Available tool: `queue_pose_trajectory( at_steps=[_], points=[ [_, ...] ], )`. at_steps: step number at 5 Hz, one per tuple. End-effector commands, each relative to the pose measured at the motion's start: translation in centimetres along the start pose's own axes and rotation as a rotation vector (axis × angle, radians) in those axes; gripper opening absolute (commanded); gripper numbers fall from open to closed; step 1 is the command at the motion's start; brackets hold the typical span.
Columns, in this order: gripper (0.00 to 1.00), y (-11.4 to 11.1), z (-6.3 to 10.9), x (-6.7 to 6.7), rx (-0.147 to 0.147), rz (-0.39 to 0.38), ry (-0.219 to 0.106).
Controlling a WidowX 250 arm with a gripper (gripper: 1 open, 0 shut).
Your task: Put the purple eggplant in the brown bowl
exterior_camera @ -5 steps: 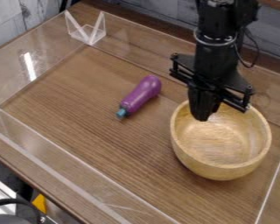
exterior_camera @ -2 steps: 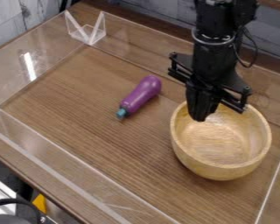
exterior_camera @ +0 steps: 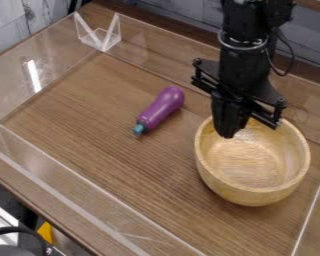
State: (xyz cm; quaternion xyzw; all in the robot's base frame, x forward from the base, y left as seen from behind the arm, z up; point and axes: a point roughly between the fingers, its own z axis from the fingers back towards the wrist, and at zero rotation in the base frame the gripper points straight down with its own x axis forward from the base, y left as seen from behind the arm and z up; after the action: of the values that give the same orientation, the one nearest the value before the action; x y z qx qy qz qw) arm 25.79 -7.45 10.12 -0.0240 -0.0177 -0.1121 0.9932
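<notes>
Camera view shows my pincer (exterior_camera: 230,130) pressed together, empty, over the brown bowl (exterior_camera: 252,158); unopened, it could knock the purple eggplant (exterior_camera: 160,109) away.

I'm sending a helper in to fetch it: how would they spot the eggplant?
Look at the wooden tabletop inside the clear walls. Left of the big brown bowl, lying flat, is the purple eggplant. It is the only glossy purple thing, with a teal stem cap.

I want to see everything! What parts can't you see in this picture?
- Gripper fingertips: dark and too small to make out, camera view.
- Back rim of the bowl: hidden behind the gripper.
- Underside of the eggplant: it lies on the table.
- Arm top: cut off by the upper edge.
</notes>
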Motion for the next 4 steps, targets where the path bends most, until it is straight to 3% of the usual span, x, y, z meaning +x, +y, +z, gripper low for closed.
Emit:
queue_pose_trajectory(
  at_steps=[1,2,4],
  points=[
    [0.00,0.11,1.49,0.23,-0.003,-0.003,-0.061],
    [1.00,0.41,1.24,0.09,-0.007,0.001,-0.050],
    [1.00,0.74,0.59,-0.18,-0.012,0.007,-0.026]
  ],
)
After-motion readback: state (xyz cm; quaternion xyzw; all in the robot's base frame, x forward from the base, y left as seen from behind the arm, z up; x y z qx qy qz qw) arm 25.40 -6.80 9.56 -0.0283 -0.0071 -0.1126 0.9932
